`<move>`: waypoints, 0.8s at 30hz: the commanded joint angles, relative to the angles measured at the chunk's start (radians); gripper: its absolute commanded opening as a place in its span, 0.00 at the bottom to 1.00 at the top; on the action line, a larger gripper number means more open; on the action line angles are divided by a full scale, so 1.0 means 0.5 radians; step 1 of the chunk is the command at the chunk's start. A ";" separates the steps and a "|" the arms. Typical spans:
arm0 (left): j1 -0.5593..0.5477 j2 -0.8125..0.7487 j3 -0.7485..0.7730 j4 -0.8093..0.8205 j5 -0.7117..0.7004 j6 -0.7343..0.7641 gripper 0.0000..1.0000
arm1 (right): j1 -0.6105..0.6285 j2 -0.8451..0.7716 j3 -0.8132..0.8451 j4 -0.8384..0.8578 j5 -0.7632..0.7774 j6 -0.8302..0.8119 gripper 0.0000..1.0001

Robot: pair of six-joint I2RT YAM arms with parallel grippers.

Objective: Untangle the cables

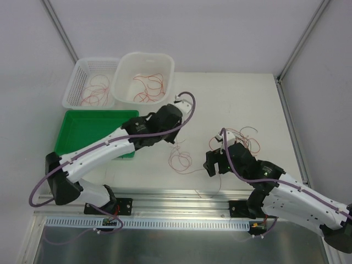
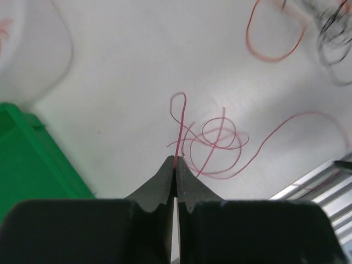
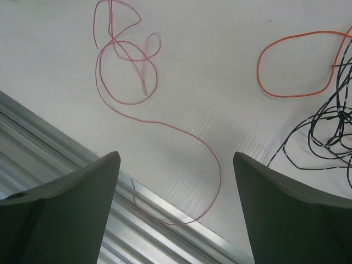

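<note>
Table [image 1: 231,99] carries everything; left arm [image 1: 104,148] reaches in from the near-left corner, right arm [image 1: 291,192] from the near-right; green tray [image 1: 88,129] sits at the left edge, no wire made out in it; white tub [image 1: 165,66] and white basket [image 1: 74,82] stand side by side at the far-left corner; left gripper [image 2: 176,165] is closed, tips pinching one red cable [image 2: 180,132] that rises from between them; right gripper [image 3: 176,157] stands wide with nothing held, hovering over the near edge; cables [image 1: 180,159] lie in a loose red knot at the middle of the near edge, between the two arms; one red tail runs off onto the aluminium rail [image 1: 181,204]; a second bunch lies beside the right wrist, an orange loop [image 3: 259,71] and overlapping black wires [image 3: 324,126]; judged partway done: thin red and orange wires already lie in tub and basket, one strand is gripped for pulling out; left to do: the red knot's crossings, the black bunch; hard to tell: how many wires make up the red knot, whether the gripped strand is free of it; the left fingertips are hidden under the wrist in the top view; the black wires are cut off at the right wrist view's edge.
</note>
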 commanded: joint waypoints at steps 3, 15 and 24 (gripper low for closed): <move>0.061 -0.293 0.579 -0.100 -0.191 0.145 0.00 | 0.004 -0.055 -0.007 0.058 0.014 0.006 0.88; 0.527 -0.219 1.349 -0.119 -0.346 0.345 0.00 | 0.004 0.025 0.021 0.147 -0.075 -0.006 0.88; 0.996 -0.005 1.874 -0.055 -0.501 0.559 0.00 | 0.007 0.086 0.014 0.166 -0.136 -0.003 0.88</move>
